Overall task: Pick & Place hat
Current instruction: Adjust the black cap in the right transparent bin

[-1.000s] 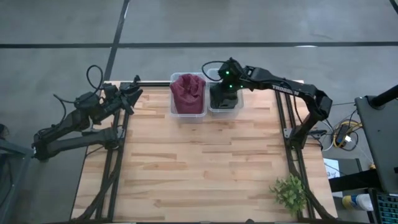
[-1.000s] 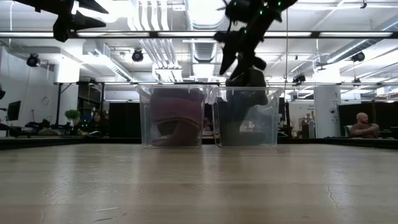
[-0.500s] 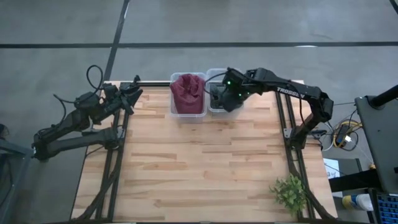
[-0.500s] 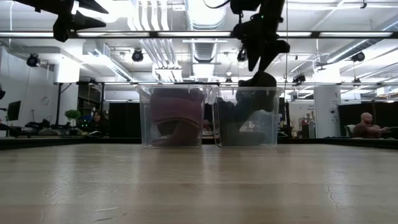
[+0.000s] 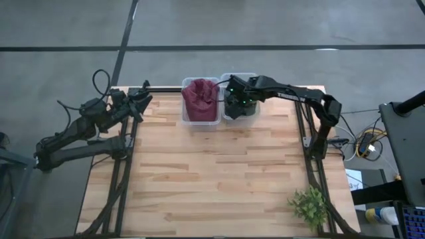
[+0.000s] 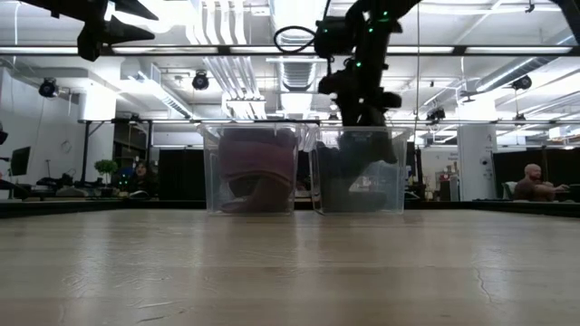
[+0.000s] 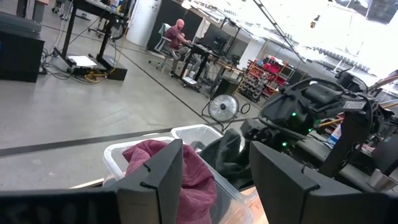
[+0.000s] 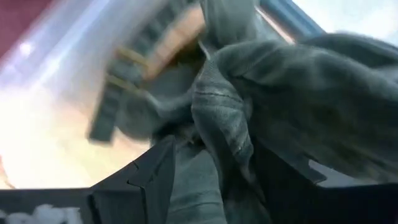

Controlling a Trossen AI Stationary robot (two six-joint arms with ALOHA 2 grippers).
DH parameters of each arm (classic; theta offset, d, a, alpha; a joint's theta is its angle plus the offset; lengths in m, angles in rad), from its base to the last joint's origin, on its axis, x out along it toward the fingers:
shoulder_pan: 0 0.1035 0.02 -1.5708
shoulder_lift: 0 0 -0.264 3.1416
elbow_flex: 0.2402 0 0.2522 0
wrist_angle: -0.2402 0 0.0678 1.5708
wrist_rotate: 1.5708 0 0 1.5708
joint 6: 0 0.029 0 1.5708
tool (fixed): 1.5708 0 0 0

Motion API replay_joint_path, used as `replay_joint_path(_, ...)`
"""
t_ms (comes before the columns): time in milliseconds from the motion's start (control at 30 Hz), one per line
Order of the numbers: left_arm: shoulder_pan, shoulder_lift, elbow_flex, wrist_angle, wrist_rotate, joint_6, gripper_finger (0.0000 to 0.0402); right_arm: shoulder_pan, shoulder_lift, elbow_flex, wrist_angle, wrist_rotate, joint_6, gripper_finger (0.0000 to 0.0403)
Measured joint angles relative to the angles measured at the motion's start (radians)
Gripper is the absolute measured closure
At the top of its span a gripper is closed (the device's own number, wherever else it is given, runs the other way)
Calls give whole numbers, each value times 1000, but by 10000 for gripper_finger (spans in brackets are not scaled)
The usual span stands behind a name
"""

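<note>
A dark grey hat (image 5: 242,108) lies heaped in the right clear bin (image 6: 391,186) at the table's far edge; a maroon hat (image 5: 200,98) fills the left clear bin (image 6: 213,181) beside it. My right gripper (image 5: 234,99) reaches into the top of the right bin, open, its fingers on either side of a raised fold of the grey hat (image 8: 217,118). My left gripper (image 5: 145,99) waits open in the air at the table's far left corner, looking toward both bins (image 7: 186,174). My right gripper comes slanting down from the table's right side with a raised fold of the grey hat (image 8: 214,99) between its open fingers (image 8: 155,174). Whether the fingers touch the cloth, I cannot tell. The hat rests in its bin.
The two bins stand side by side, touching, at the far edge. A small green plant (image 5: 309,204) sits at the near right corner. Bare wooden tabletop (image 5: 212,172) stretches from the bins to the near edge. People sit in the room beyond the table.
My right gripper has swung about above the right bin, first toward the near edge, then toward the table's left, turning as it went, and has dipped down onto the heaped grey hat. Both hats have stayed in their bins.
</note>
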Motion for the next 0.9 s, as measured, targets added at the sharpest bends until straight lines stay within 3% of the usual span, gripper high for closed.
replay_joint_path(600,0,0,-1,0,0,2,223,-59,37,4,288,-64,-93,200)
replay_joint_path(900,0,0,-1,2,0,2,223,-82,32,47,265,-66,-116,200)
